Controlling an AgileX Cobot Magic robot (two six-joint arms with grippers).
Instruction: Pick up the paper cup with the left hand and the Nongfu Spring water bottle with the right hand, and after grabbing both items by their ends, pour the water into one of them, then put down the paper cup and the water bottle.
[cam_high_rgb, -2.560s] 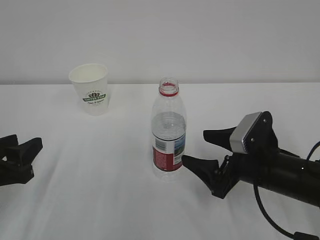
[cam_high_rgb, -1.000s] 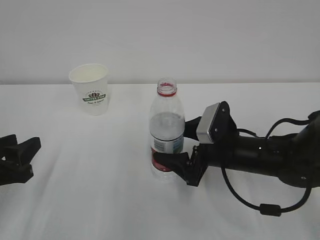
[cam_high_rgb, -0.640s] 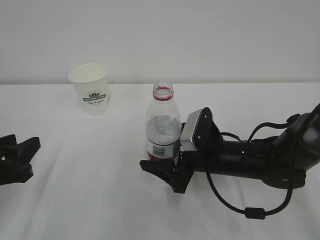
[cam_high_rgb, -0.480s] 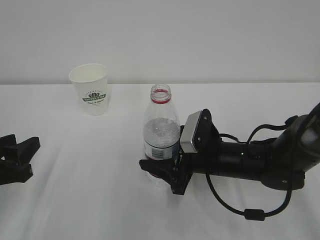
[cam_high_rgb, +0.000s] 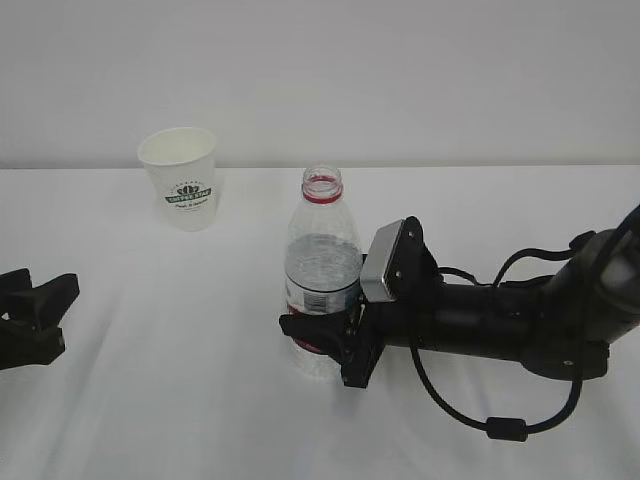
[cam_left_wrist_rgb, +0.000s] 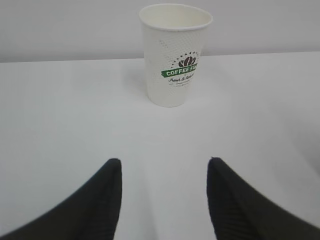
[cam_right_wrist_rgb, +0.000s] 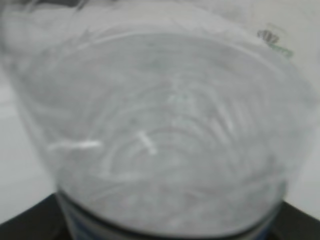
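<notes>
The white paper cup (cam_high_rgb: 180, 180) with its green logo stands upright at the back left, and the left wrist view shows the paper cup (cam_left_wrist_rgb: 175, 55) straight ahead. My left gripper (cam_high_rgb: 45, 287) rests low at the left edge, well short of it, open and empty (cam_left_wrist_rgb: 164, 162). The capless Nongfu Spring water bottle (cam_high_rgb: 323, 270) stands mid-table, about half full of water (cam_high_rgb: 322, 262). My right gripper (cam_high_rgb: 312, 322) is closed round its labelled lower body; the near finger presses across the label and the far finger is hidden behind. The bottle (cam_right_wrist_rgb: 165, 125) fills the right wrist view.
A white cloth (cam_high_rgb: 180, 400) covers the table, with a plain pale wall behind. The right arm (cam_high_rgb: 500, 320) and its looping cable (cam_high_rgb: 505, 428) lie low over the right half. The cup's logo (cam_right_wrist_rgb: 274, 42) shows blurred through the bottle.
My right gripper slid left around the bottle, nudged it a little leftward and drew its jaws in onto the label. The left gripper and the cup stayed put.
</notes>
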